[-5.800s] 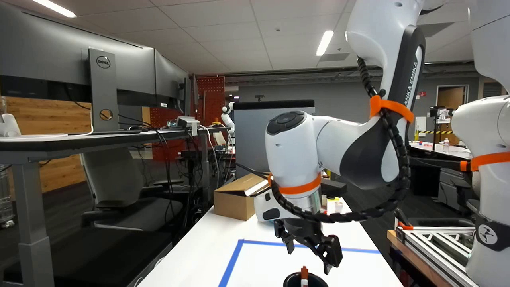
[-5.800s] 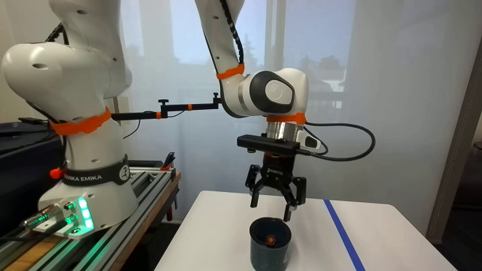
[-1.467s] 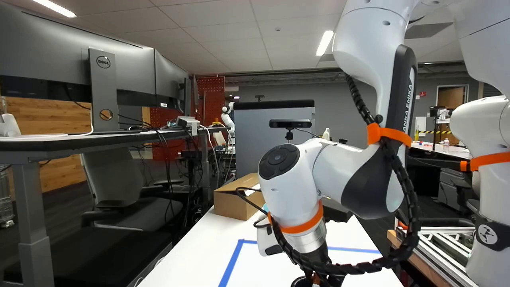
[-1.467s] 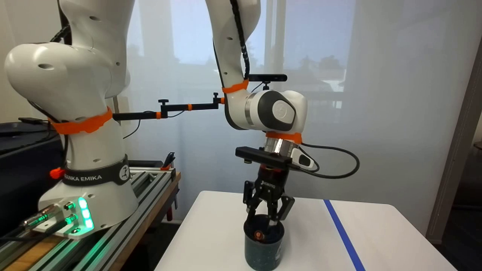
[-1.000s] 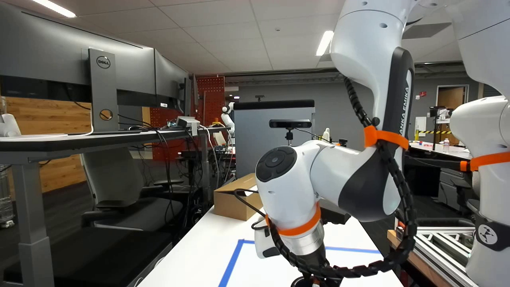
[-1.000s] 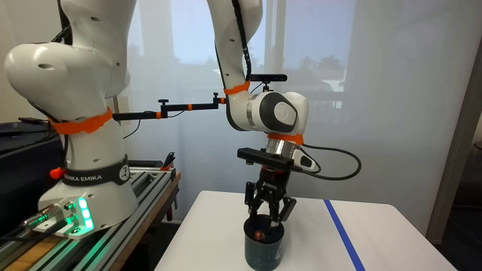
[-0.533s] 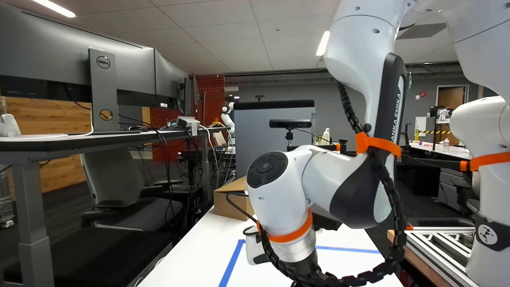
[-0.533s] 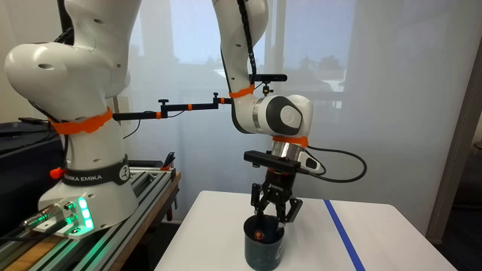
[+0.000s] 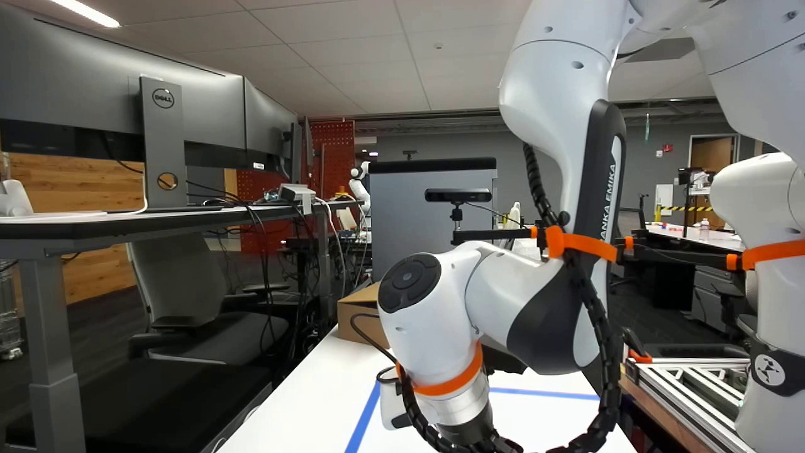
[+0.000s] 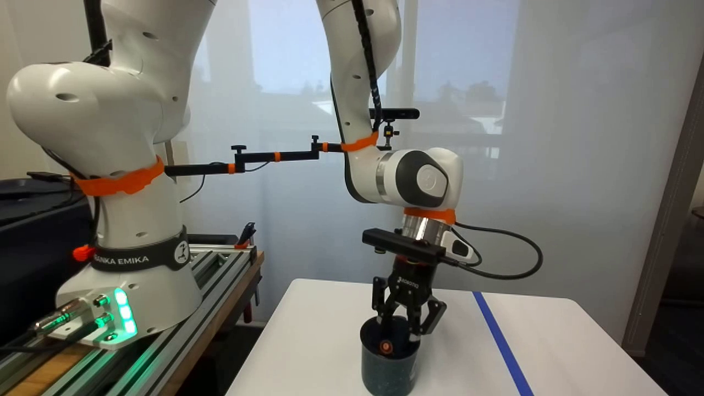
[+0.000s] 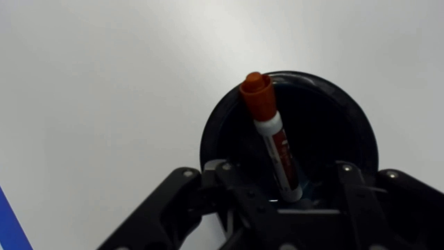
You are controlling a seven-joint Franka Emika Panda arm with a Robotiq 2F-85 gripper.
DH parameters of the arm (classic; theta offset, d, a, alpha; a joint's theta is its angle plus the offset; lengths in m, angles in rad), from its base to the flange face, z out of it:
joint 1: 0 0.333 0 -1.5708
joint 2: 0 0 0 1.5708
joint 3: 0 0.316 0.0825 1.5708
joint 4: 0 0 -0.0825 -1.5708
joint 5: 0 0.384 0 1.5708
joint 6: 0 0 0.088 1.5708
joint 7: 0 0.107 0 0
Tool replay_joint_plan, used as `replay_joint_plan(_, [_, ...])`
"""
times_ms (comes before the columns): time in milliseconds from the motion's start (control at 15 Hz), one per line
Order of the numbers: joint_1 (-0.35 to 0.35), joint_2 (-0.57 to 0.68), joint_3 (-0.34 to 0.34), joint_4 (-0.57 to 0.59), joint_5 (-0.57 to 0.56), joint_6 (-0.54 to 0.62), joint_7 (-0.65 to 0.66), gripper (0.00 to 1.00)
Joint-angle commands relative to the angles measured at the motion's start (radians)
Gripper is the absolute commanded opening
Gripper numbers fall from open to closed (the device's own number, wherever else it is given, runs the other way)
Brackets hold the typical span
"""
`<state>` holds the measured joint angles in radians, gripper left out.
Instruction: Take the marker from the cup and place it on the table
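Note:
The marker (image 11: 277, 152), white and dark red with an orange-red cap, leans inside the dark blue-grey cup (image 10: 388, 374); its cap end (image 10: 386, 347) shows in an exterior view. That cup stands on the white table (image 10: 324, 330). My gripper (image 10: 399, 331) is tilted over the cup's mouth, jaws apart. One finger reaches into the cup and the other is at the rim; whether it touches the wall I cannot tell. In the wrist view the marker lies between the fingers without contact, its cap beyond them. The cup is out of view in an exterior view where the arm (image 9: 434, 352) shows.
Blue tape (image 9: 368, 412) marks a rectangle on the table. A cardboard box (image 9: 360, 311) sits at its far end, behind the arm. The grey metal workbench (image 10: 170, 308) carries the robot base. A camera on a stand (image 9: 458, 196) rises behind the arm.
Over several seconds my gripper has come down to the cup's mouth. In the last second it has moved toward the blue tape, and the cup with the marker has shifted slightly the same way.

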<state>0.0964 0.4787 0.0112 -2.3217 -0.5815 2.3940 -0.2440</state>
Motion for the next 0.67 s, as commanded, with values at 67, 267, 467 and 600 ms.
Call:
replay_joint_plan(67, [0.002, 0.021, -0.002, 0.008, -0.018, 0.001, -0.007, 0.38])
replay_joint_plan(267, [0.004, 0.018, -0.001, 0.004, -0.018, 0.0, -0.005, 0.14])
replay_joint_plan(467, [0.005, 0.01, 0.001, 0.001, -0.017, -0.003, -0.004, 0.03])
replay_joint_plan(600, [0.007, -0.002, 0.002, -0.005, -0.014, -0.006, -0.001, 0.05])
